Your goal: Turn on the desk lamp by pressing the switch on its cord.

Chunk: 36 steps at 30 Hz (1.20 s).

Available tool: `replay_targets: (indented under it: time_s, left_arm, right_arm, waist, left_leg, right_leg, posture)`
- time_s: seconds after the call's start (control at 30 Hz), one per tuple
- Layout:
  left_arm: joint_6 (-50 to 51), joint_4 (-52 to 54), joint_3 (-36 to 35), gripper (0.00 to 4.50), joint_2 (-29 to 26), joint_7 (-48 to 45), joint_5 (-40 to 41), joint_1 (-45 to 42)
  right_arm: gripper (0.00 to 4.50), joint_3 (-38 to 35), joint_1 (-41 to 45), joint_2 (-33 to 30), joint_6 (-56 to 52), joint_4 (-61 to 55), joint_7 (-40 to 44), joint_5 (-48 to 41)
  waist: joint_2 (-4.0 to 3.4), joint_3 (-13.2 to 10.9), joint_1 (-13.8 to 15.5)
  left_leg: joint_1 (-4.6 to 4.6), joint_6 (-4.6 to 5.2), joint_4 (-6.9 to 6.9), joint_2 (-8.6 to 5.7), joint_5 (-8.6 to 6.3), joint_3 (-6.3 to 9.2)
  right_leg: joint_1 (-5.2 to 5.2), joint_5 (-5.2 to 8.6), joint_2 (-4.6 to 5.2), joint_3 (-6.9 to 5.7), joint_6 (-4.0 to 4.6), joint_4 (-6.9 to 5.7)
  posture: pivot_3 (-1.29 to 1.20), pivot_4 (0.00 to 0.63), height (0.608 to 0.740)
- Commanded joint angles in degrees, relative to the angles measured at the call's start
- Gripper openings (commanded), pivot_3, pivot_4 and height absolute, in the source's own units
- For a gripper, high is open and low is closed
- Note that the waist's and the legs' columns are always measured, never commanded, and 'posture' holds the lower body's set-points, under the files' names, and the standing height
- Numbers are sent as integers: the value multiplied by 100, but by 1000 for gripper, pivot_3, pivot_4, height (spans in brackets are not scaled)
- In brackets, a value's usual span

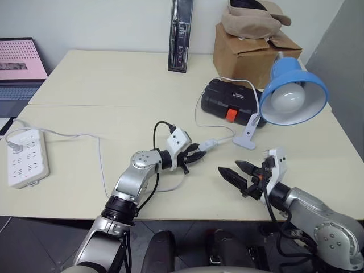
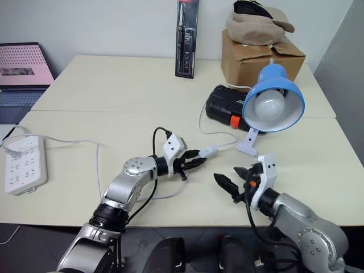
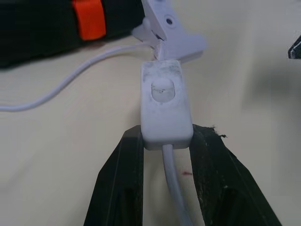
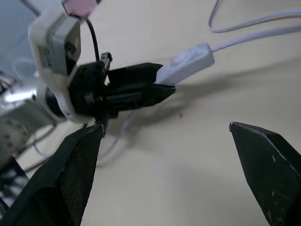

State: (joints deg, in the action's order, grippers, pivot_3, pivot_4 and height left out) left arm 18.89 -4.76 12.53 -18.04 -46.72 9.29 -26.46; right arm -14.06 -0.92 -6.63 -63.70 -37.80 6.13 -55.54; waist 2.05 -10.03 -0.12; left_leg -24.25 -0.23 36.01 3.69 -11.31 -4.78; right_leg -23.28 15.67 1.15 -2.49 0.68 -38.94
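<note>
The blue-shaded desk lamp [image 1: 291, 94] stands on its white clip base [image 1: 248, 135] at the right of the table, its bulb facing me. Its thin white cord [image 1: 225, 138] runs left to the small white switch [image 1: 208, 145]. My left gripper [image 1: 198, 154] is shut on the near end of the switch [image 3: 163, 106], holding it slightly off the table with the rocker button facing up. A short way to the right and nearer me, my right gripper [image 1: 228, 166] is open with nothing between its fingers, and it points toward the held switch [image 4: 188, 61].
A black case with an orange latch [image 1: 230, 102] lies behind the lamp base. A cardboard box [image 1: 250, 51] sits at the back right. A white power strip [image 1: 25, 158] lies at the left edge. An upright black package [image 1: 181, 34] leans on the wall.
</note>
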Motion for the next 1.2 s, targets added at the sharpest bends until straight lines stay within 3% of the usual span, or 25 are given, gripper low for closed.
replay_targets:
  time_s: [0.03, 0.13, 0.3, 0.77, 1.2]
  left_arm:
    - [253, 569, -151, 1039, -39, 91, 170, 12]
    - [605, 821, -194, 1039, -22, 232, 229, 23]
    - [982, 1098, -190, 1039, -61, 390, 255, 48]
    - [1853, 1549, -245, 1039, -50, 669, 480, 24]
    - [1944, 1659, -193, 1039, -94, 749, 535, 15]
  right_arm:
    - [4500, -205, 404, 758, 116, 497, -979, -708]
    - [4500, -221, 776, 1391, 398, 1039, -1503, -949]
    - [4500, -151, 1061, 1699, 915, 1542, -1946, -1232]
    - [4500, 466, 1338, 1470, 1725, 2178, -2048, -1655]
    - [4500, 707, 1462, 1398, 2038, 2422, -1986, -1699]
  waist:
    - [-1, 0, -11]
    - [-4, 1, -14]
    - [-4, 2, -4]
    - [-4, 2, -34]
    - [-4, 2, -33]
  left_leg:
    - [0, 0, 0, 1, 0, 0]
    - [-1, 1, 0, 0, 0, 0]
    - [-10, 1, -1, -4, 0, -3]
    - [-10, 1, -2, -1, 0, -3]
    - [-10, 1, -2, -1, 0, -3]
  right_leg:
    - [0, -1, 0, 0, -1, 0]
    - [-2, -2, 0, 2, -2, -1]
    - [-3, -1, 0, 4, -5, 8]
    - [-8, -1, -3, 8, -5, 3]
    - [-8, -2, -3, 8, -6, 5]
  posture:
    - [0, 150, 740]
    - [0, 150, 740]
    - [0, 150, 740]
    - [0, 150, 740]
    - [0, 150, 740]
